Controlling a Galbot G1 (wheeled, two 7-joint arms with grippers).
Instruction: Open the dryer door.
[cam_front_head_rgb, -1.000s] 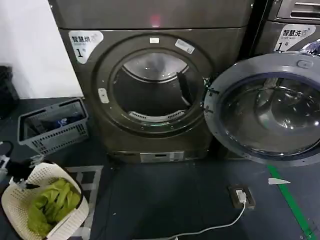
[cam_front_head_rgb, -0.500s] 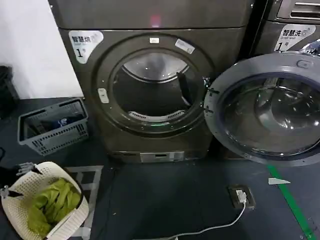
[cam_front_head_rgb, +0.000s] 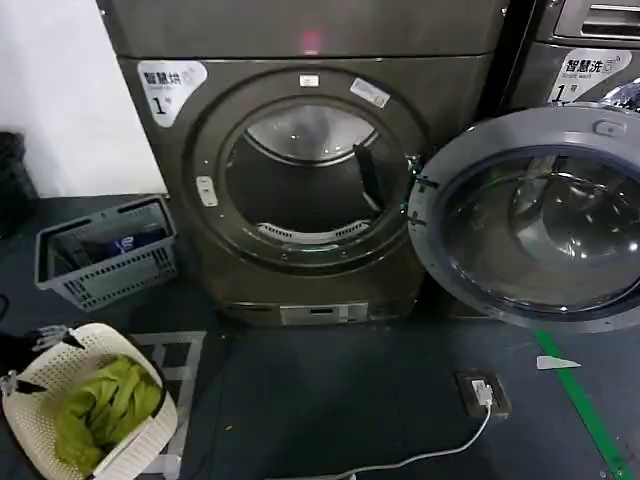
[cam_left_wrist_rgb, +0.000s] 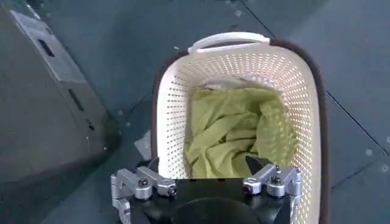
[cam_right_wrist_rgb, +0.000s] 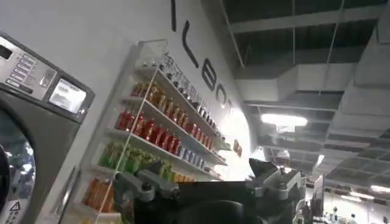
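Note:
The dryer (cam_front_head_rgb: 300, 40) stands straight ahead, dark bronze with a red light on its top panel. The dryer door (cam_front_head_rgb: 535, 215) hangs swung out to the right, its grey inner rim and dark glass facing me, leaving the drum mouth (cam_front_head_rgb: 305, 185) uncovered. My left gripper (cam_front_head_rgb: 25, 360) is low at the far left beside a white basket, well away from the door. In the left wrist view the left gripper (cam_left_wrist_rgb: 201, 164) is open over the green cloth, with nothing between its fingers. The right gripper (cam_right_wrist_rgb: 204, 176) points up towards the ceiling, open and holding nothing.
A white perforated basket (cam_front_head_rgb: 25, 410) (cam_left_wrist_rgb: 170, 103) of green cloth sits on the floor at lower left. A grey crate (cam_front_head_rgb: 105, 265) stands beside the dryer. The open door covers the neighbouring machine (cam_front_head_rgb: 590, 60). A floor socket with a white cable (cam_front_head_rgb: 482, 392) lies at lower right.
The left gripper has dropped slightly lower at the left edge of the head view, beside the white basket. The door and everything else stay as they were.

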